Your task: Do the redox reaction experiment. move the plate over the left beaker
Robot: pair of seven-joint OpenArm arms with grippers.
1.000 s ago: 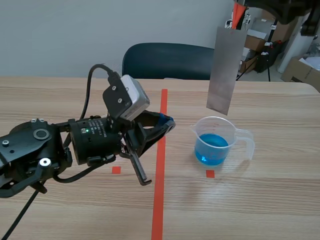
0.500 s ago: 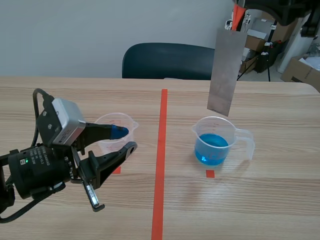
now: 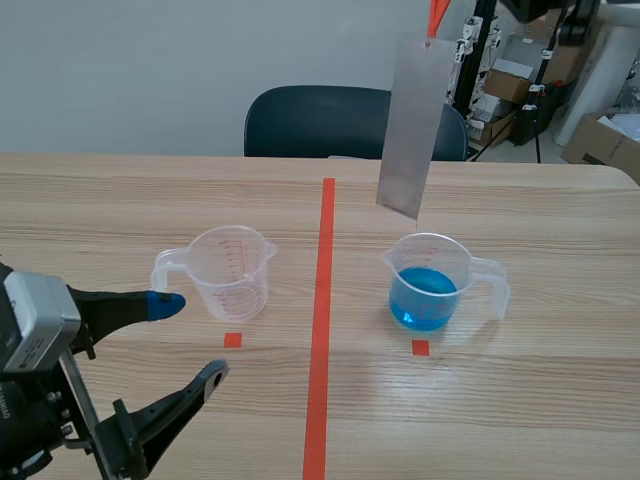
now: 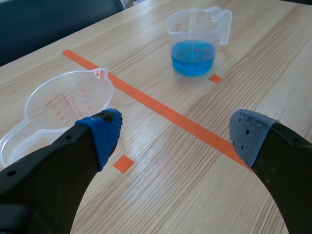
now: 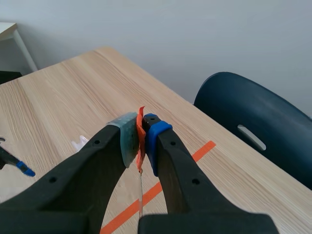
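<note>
Thin grey rectangular metal plate point(image 3: 408, 125) hangs in the air, long side vertical, a bit tilted. An orange-red tab point(image 5: 141, 131) at its top end is pinched between the two pads of the right claw point(image 5: 140, 139). That claw is clamped on the tab, and the plate shows edge-on below it in the right wrist view.

In the scene view the plate's lower edge sits above and behind the clear plastic beaker holding blue liquid point(image 3: 430, 282), on the right of the long orange-red tape line point(image 3: 320, 320). It is not over the empty clear plastic measuring beaker with red markings point(image 3: 230, 272), which stands left of the line with its handle pointing left.

Left claw point(image 3: 190, 340) is low at the near left of the light wooden desk point(image 3: 520, 400), fingers spread wide, holding nothing. Its blue-padded finger point(image 3: 165, 303) is just beside the empty beaker's handle; cannot tell if it touches. From the left wrist view the empty beaker point(image 4: 63, 105) lies ahead of that finger and the blue-liquid beaker point(image 4: 195, 41) is farther off across the tape line.

Dark blue chair point(image 3: 330, 122) behind the desk.
</note>
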